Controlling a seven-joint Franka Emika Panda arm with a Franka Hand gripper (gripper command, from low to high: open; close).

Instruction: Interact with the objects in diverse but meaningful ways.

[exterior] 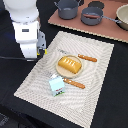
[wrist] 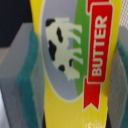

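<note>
The hand [wrist: 70, 75] is clamped on the yellow flat butter packet [wrist: 75, 60], whose printed cow and red "BUTTER" banner fill the wrist view. A grey finger with a teal pad [wrist: 27, 85] presses one face of the packet; a second teal pad shows at the opposite edge. In the exterior view the white arm hangs above the exterior view's left edge of the beige woven placemat [exterior: 95, 75], and the packet shows only as a sliver of yellow by the hand [exterior: 42, 50], apparently off the mat.

Further out on the placemat, the orange ridged bread loaf [exterior: 69, 64] lies on a small tan round plate [exterior: 59, 70], with an orange-handled utensil [exterior: 87, 58] on its far side and another [exterior: 74, 83] on its near side. The light-blue white-topped carton [exterior: 56, 85] stands upright near the mat's front edge. Grey pots [exterior: 92, 16] sit on a reddish board [exterior: 107, 27] at the back of the dark surface [exterior: 115, 100].

My judgement is that the risk is the packet itself: thin and smooth, it could pivot or slide between the pads if the arm swings quickly. Lowering it toward the plate or carton could also knock the upright carton over, since the packet's lower end is hidden from view.
</note>
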